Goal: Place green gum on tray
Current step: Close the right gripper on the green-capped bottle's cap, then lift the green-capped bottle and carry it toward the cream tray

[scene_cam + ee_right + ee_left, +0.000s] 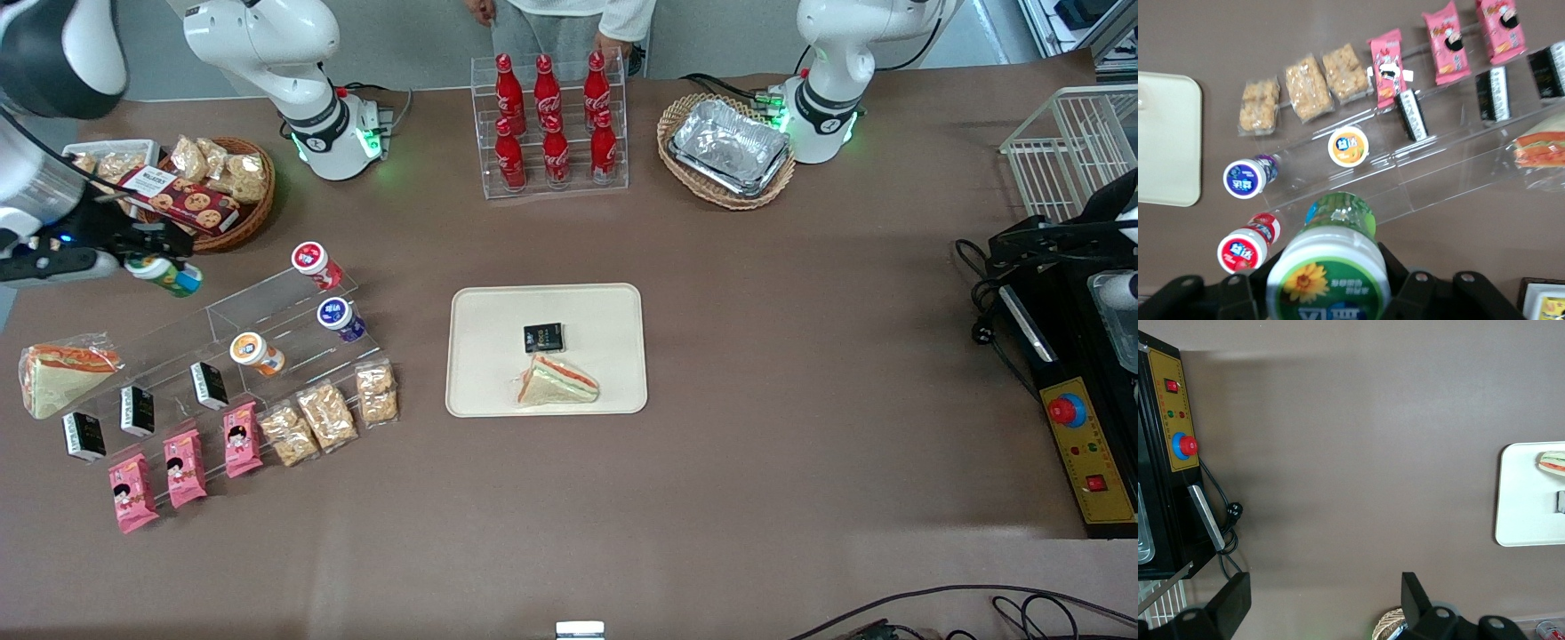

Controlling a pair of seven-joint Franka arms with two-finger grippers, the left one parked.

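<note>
My right gripper (151, 262) is shut on the green gum (169, 275), a small bottle with a white lid, green label and green and blue body. It holds it in the air above the clear display rack (222, 347), at the working arm's end of the table. In the right wrist view the green gum (1331, 267) sits between the black fingers (1408, 290), lid toward the camera. The cream-beige tray (547, 348) lies mid-table, toward the parked arm from the rack, with a sandwich (557, 382) and a black packet (543, 337) on it. Its edge shows in the right wrist view (1168, 140).
On the rack stand a red-lidded bottle (315, 263), a purple-lidded one (340, 318) and an orange-lidded one (256, 352), with black packets, pink packets and snack bags nearer the front camera. A wicker cookie basket (209, 191), a cola bottle rack (551, 124) and a foil tray basket (727, 149) stand farther away.
</note>
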